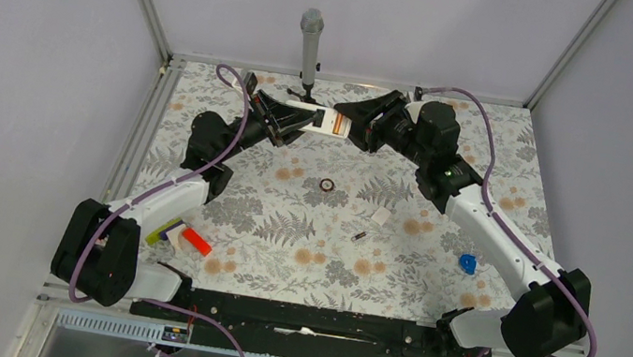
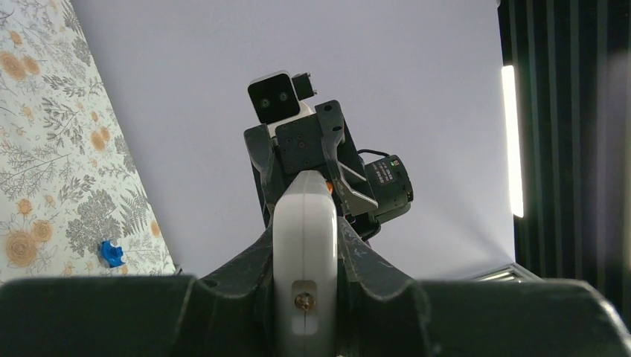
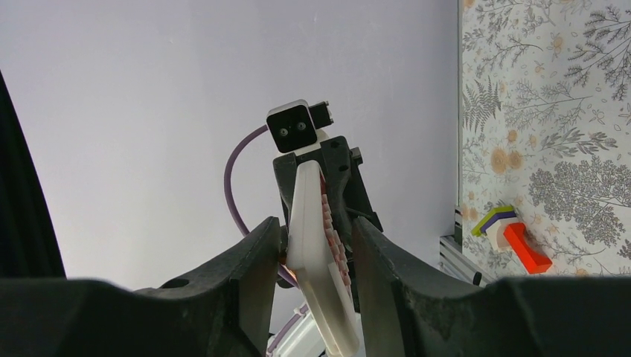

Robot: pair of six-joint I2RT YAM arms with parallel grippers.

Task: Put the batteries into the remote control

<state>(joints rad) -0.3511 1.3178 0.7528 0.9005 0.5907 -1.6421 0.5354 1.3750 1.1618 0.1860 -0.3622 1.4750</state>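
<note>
Overhead: left gripper (image 1: 310, 119) and right gripper (image 1: 350, 128) are each clamping one end of the remote control (image 1: 333, 121), holding it raised near the table's (image 1: 285, 235) far edge; one battery (image 1: 359, 236) is lying on the table, well apart.
Left wrist: fingers (image 2: 238, 268) are squeezing the remote control's white edge on both sides.
Right wrist: fingers are pinching the remote control, its red face showing on the right.
</note>
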